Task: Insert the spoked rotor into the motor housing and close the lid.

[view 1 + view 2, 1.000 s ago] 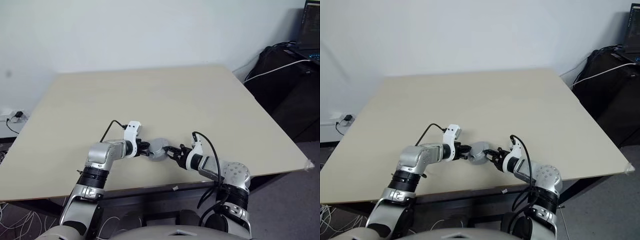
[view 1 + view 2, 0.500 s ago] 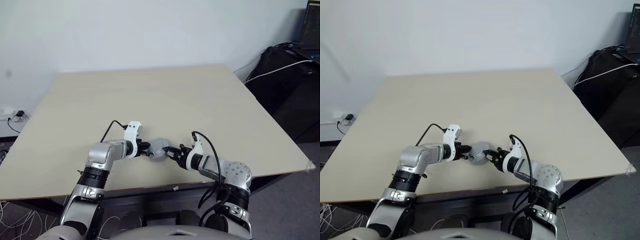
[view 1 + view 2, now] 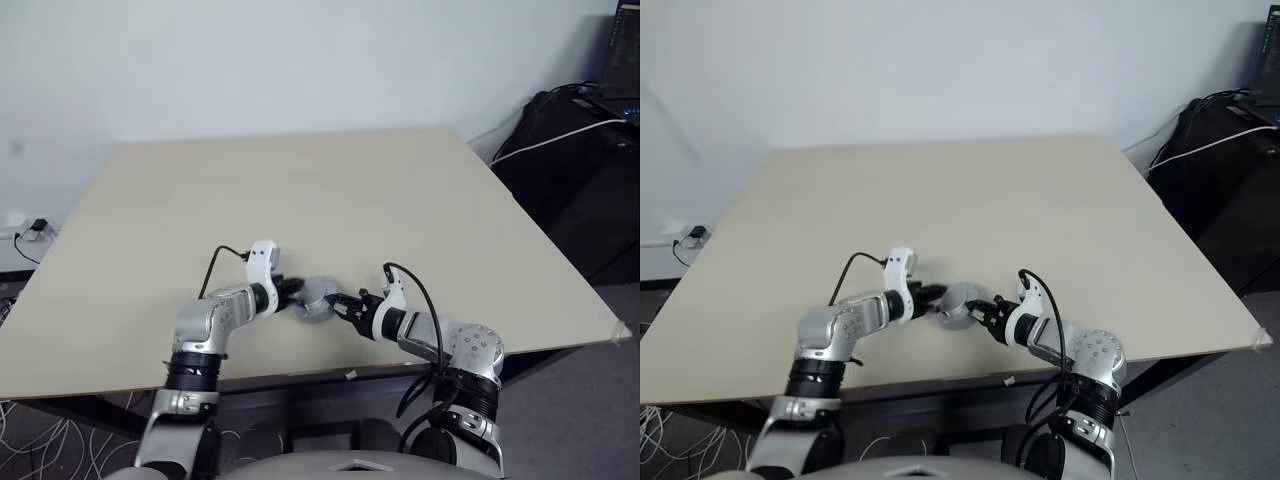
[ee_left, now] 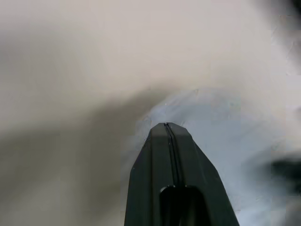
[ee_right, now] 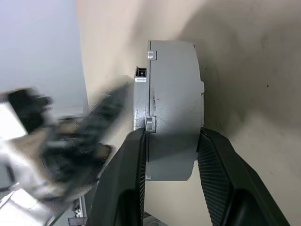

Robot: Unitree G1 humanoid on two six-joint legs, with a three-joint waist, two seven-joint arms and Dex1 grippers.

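The motor housing is a grey round casing held on edge just above the table near its front edge. My right gripper is shut on it, one finger on each flat side. The lid sits as a thinner grey layer against the housing's side, joined at a seam. My left gripper is shut with nothing in it, its tip at the lid side of the casing. Its fingertips are pressed together over a pale grey blurred surface. The spoked rotor is hidden.
A black cabinet with cables stands off the table's right side. A wall socket with a plug is at the far left. The wide pale tabletop stretches away behind the grippers.
My left gripper has stayed nearly in place, but its wrist has turned. The left elbow has swung inward. The right gripper and the casing have stayed put.
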